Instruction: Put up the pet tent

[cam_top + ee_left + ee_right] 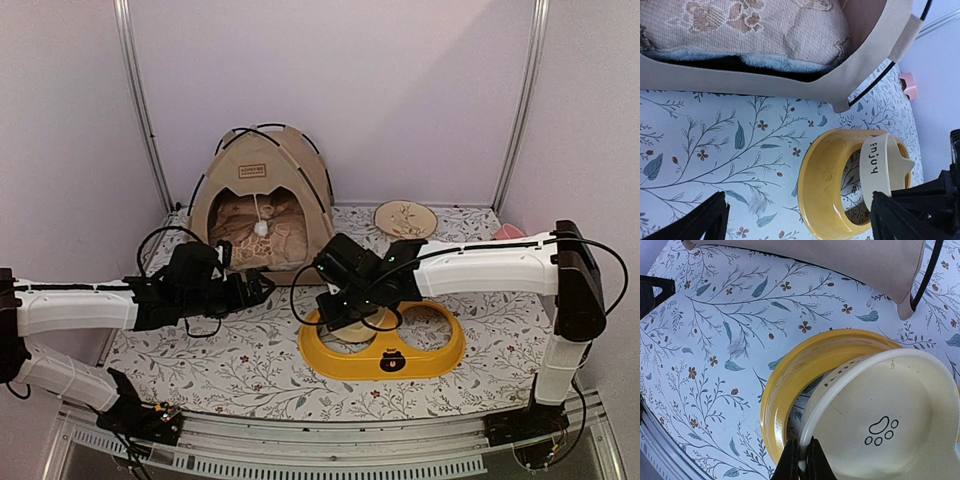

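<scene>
Soft, even light throws only faint shadows; the overhead view looks hazy, wrist views crisp.

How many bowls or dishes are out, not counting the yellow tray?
2. One cream paw-print bowl, pinched by the right gripper, tilted in the yellow tray, left hole; one floral dish at the back, right of the pet tent. More could hide inside it.

Mostly ones, and a few twos

There is one pet tent (262, 195) with one white pom-pom (261, 229), and one soft cushion (285, 238) inside. There is one yellow tray (385, 358) with two round holes, one cream bowl (890, 420), one round plate (404, 219) and one small pink thing (508, 232). There are two robot arms: one left arm (70, 305) and one right arm (490, 268). One flowery cloth (220, 365) lies under it all.
</scene>
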{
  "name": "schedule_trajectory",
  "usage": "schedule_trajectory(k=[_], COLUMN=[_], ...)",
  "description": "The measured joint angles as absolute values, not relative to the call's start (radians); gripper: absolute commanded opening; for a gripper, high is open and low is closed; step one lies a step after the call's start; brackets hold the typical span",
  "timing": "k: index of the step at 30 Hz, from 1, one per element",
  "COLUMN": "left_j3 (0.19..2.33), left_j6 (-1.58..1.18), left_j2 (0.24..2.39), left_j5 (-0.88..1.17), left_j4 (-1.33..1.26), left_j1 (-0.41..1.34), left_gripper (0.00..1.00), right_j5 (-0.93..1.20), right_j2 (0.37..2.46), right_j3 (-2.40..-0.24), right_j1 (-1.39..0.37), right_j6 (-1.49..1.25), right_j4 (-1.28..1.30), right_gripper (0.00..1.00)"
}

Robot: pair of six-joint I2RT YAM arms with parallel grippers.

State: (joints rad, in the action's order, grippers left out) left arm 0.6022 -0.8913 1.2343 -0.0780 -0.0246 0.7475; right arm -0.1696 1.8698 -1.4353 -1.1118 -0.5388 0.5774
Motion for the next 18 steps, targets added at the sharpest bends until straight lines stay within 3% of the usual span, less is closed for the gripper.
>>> schedule_trajectory(k=[12, 16, 18], left_j3=[0.599, 0.599, 0.599], left_j6=[-0.896, -0.896, -0.896], left_j2=[1.236, 1.237, 1.237], left_j5=[-0.063, -0.06, -0.06], left_j4=[-0.041, -0.041, -0.042], left_j1=[0.746, 0.746, 0.746], left_gripper=[0.99, 1.0, 0.99], right_j5=[-0.158, -0.163, -0.173], right_j2=[1.897, 1.912, 1.912], right_j3=[-1.435, -1.435, -1.435], right_j1=[-1.176, -1.185, -1.185], right_j6=[-0.566, -0.587, -0.598], right_j4=[0.579, 0.588, 0.59], right_gripper=[0.01, 0.17, 0.29])
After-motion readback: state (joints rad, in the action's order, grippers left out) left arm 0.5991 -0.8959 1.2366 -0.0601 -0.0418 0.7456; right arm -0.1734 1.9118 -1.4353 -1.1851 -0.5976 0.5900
